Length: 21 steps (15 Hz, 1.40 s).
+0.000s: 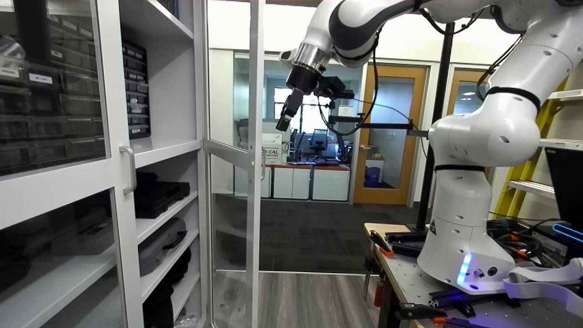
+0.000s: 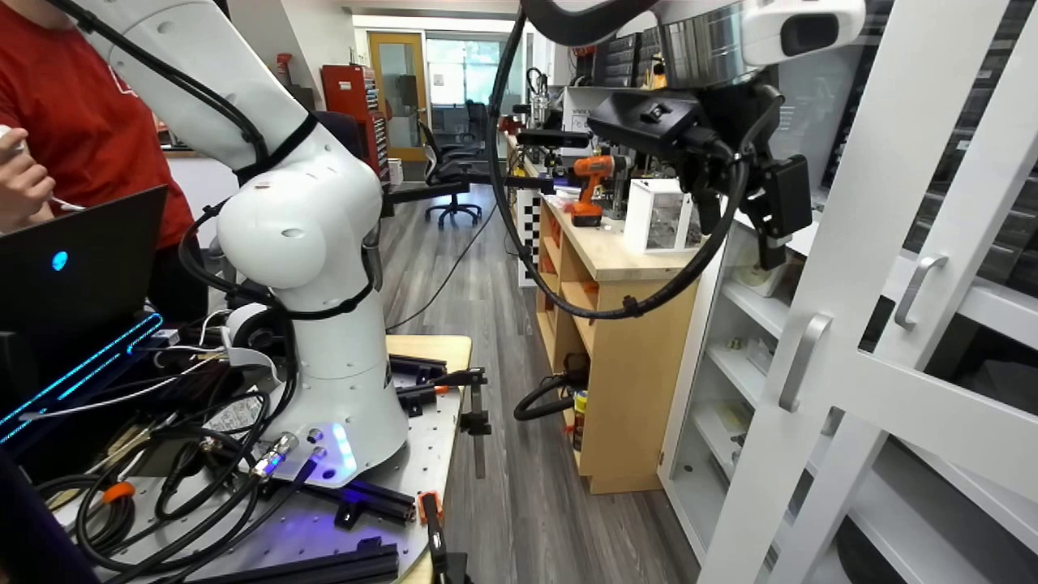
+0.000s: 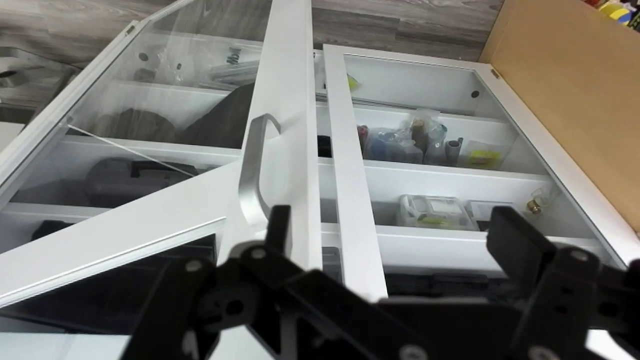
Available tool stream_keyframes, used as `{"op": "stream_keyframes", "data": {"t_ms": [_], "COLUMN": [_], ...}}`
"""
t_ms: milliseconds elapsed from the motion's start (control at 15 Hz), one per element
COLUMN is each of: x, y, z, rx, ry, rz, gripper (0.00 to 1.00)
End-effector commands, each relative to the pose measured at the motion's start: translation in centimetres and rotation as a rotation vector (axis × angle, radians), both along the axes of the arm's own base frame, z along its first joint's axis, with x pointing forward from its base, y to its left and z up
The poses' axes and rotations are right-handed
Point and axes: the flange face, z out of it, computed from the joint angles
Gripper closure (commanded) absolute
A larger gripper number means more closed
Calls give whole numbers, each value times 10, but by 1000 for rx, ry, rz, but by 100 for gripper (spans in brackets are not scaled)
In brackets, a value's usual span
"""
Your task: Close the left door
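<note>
The left door (image 1: 254, 191) stands swung outward from the white cabinet, a white frame around glass with a vertical handle (image 2: 803, 361). In the wrist view the left door (image 3: 287, 90) fills the left half, its handle (image 3: 254, 167) facing the camera. My gripper (image 1: 284, 119) hangs in the air on the outer side of that door, higher than the handle. Its jaws are wide apart in the wrist view, with nothing held. The left finger (image 3: 279, 225) there overlaps the door's stile near the handle's end; whether it touches cannot be told.
Beside it is the matching glass door (image 1: 45, 193), which looks closed, dark bins behind its glass. A wooden counter (image 2: 636, 373) with an orange drill (image 2: 592, 186) adjoins the cabinet. The arm's cable (image 2: 580, 312) loops low. A person (image 2: 65, 105) in red stands behind the laptop (image 2: 89, 259).
</note>
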Motion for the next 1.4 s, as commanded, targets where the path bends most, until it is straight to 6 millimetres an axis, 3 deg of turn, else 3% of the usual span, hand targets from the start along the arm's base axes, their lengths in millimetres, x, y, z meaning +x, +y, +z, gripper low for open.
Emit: {"op": "stream_keyframes", "data": {"t_ms": [0, 333, 667, 1333], "x": [20, 30, 33, 24], "y": [-9, -19, -31, -63], "z": [-10, -27, -31, -51], "rx": [-10, -7, -6, -3], "ry": [-10, 0, -21, -7], "rz": [49, 113, 152, 176], "gripper": [0, 0, 0, 0]}}
